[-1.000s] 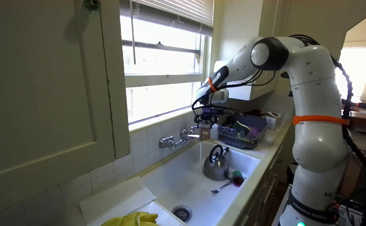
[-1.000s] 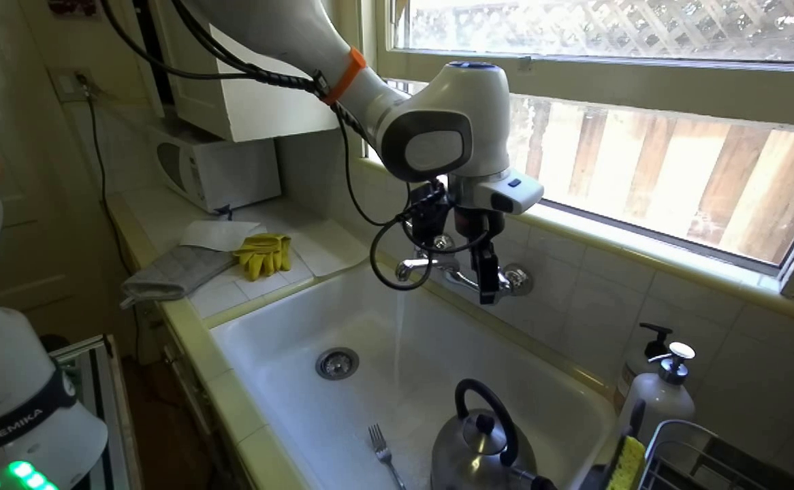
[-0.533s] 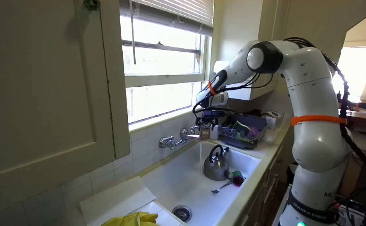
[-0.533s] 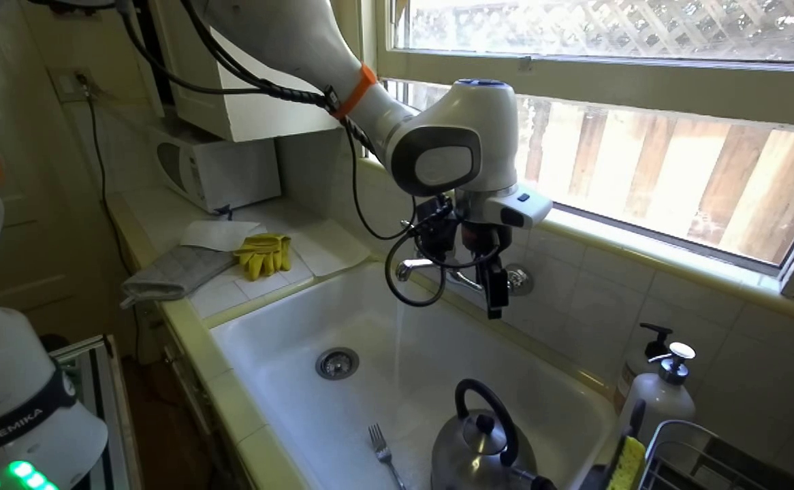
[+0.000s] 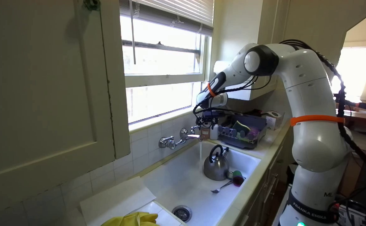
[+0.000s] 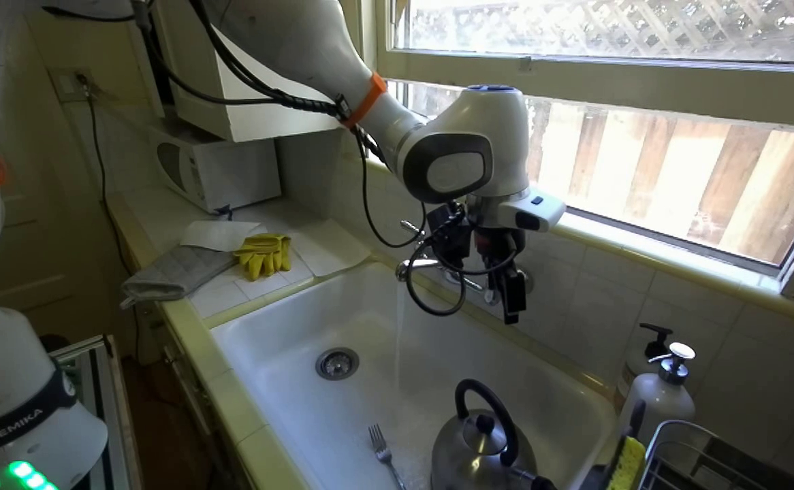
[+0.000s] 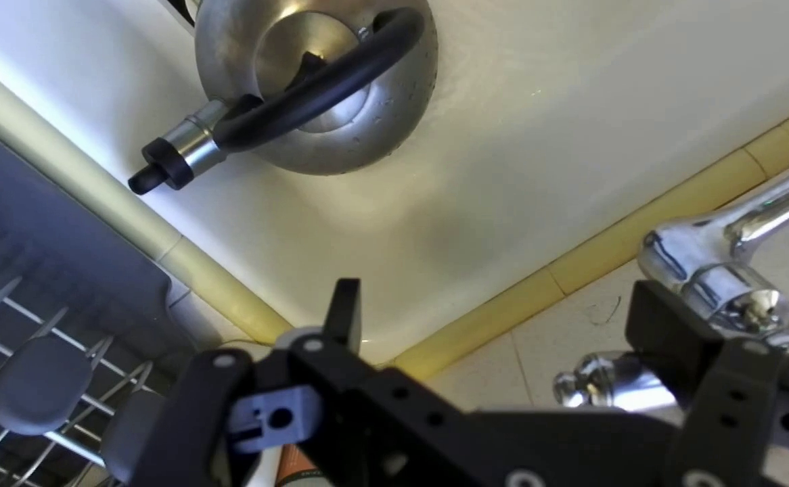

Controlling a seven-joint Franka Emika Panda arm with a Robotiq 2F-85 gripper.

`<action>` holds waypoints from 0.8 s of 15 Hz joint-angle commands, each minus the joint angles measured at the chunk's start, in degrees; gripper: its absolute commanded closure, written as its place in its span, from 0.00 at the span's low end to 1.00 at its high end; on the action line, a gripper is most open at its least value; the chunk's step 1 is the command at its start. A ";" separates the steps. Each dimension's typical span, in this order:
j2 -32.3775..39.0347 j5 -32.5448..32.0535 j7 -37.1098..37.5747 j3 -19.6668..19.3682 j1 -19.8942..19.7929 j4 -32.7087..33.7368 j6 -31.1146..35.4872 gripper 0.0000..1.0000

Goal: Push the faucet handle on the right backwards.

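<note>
A chrome wall faucet [image 5: 189, 137] with two handles stands over the white sink, and water runs from its spout. It also shows in an exterior view [image 6: 421, 264] and at the right of the wrist view [image 7: 699, 257]. The right faucet handle [image 5: 195, 128] is close by my gripper [image 5: 207, 121]. In the wrist view this handle [image 7: 621, 385] is partly hidden behind one finger. My gripper [image 7: 503, 314] is open, with nothing held between its fingers. In an exterior view the gripper [image 6: 511, 306] hides most of that handle. I cannot tell whether they touch.
A steel kettle [image 7: 320, 88] stands in the sink below the gripper, near a fork [image 6: 382, 449] and a cup [image 5: 238, 178]. A dish rack [image 7: 42, 385] and soap bottles [image 6: 659, 401] stand by the sink's end. The tiled wall and window sill [image 6: 642, 238] are close behind.
My gripper has moved down and toward the dish rack end, beside the right side of the faucet. The faucet shows no visible change, and water runs throughout.
</note>
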 commanded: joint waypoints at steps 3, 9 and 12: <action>5.22 -0.29 -2.83 0.46 -1.36 6.29 1.80 0.00; 7.89 0.48 -6.20 1.80 -2.32 10.68 1.64 0.00; 8.46 1.47 -7.07 2.48 -2.95 11.64 1.26 0.00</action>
